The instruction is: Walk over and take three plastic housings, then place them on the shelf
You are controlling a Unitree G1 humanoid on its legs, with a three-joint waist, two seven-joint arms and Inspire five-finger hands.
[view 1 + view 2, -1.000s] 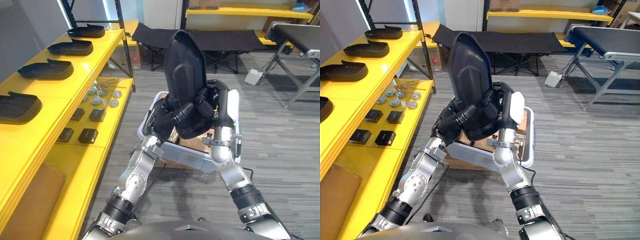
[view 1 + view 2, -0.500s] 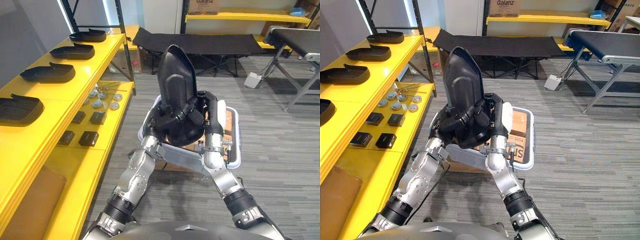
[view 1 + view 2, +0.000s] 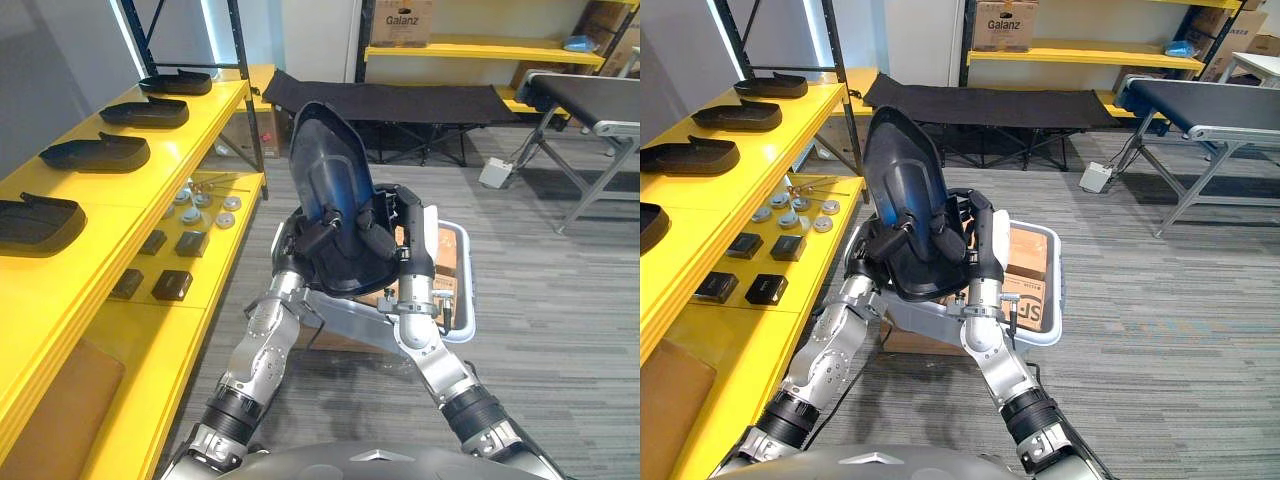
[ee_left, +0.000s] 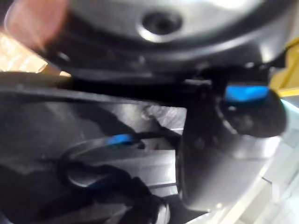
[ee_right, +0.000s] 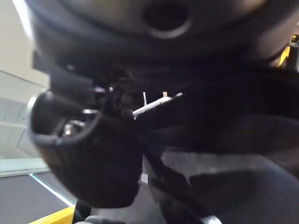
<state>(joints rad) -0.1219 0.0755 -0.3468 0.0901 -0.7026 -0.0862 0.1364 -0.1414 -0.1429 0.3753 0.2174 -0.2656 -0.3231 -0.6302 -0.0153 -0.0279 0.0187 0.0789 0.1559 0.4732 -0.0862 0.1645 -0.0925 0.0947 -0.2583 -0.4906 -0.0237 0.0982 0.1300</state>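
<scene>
Black plastic housing [image 3: 328, 180] is held upright btwn both hands, above a white crate [image 3: 1057, 285] w/ a cardboard box [image 3: 1028, 262] inside. Left hand [image 3: 312, 233] has its fingers curled over the front; right hand [image 3: 400, 222] is clamped on the right edge. Yellow shelf [image 3: 110, 195] at robot's left carries other housings [image 3: 95, 152], well apart.

A cardboard box [image 3: 1003, 25] up on the far yellow shelf [image 3: 1090, 55] carries one dark printed word across its front. Down in the white crate [image 3: 1059, 285] a brown carton [image 3: 1025, 252] shows big black letters on its side, only partly in sight from here.
</scene>
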